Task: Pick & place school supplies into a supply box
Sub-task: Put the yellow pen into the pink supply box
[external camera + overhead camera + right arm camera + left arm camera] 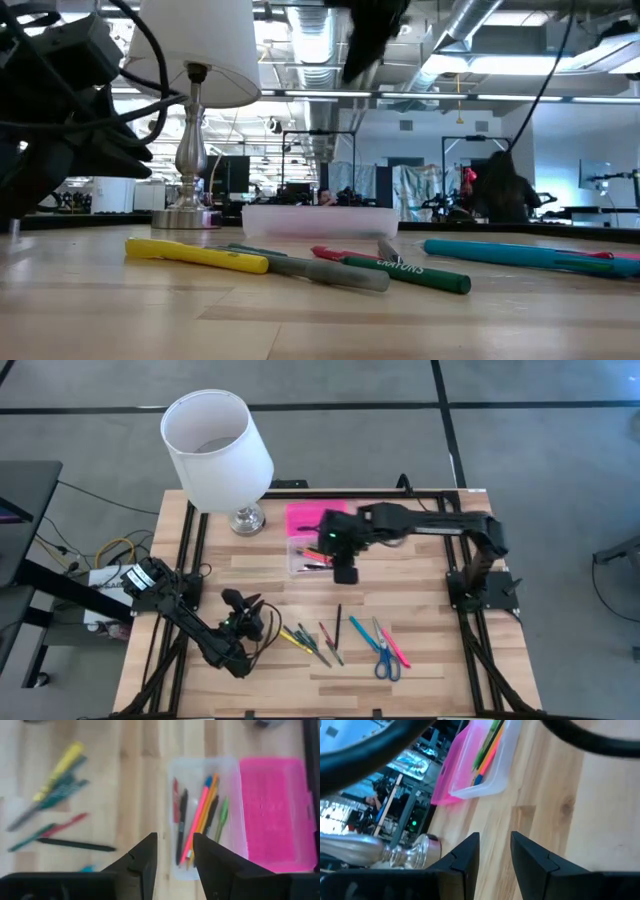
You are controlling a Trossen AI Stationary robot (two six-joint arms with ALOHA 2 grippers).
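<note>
The right gripper [344, 572] hangs just past the supply box [207, 815] on its front side, fingers [145, 855] a narrow gap apart with nothing between them. From above, the arm's dark body covers much of the box, so only its left end and the pink lid [312, 517] behind it show. The wrist camera fills that in: the clear base holds a red pen, a black one, an orange pencil [202, 817], a pink one and a green one, lid lying open flat beside it.

Well in front of the box, loose supplies lie scattered: a yellow marker [195, 254], a grey one and a green one [405, 271] in a cluster, a black pen [338, 622], then a teal pen [505, 252], the pink pen [395, 647] and the blue-handled scissors [385, 658]. In the low view the scissors cannot be made out.

The left gripper [250, 610] waits left of those supplies, fingers [465, 857] slightly parted, empty. The lamp [218, 450] stands left of the box, its base showing below its shade.
</note>
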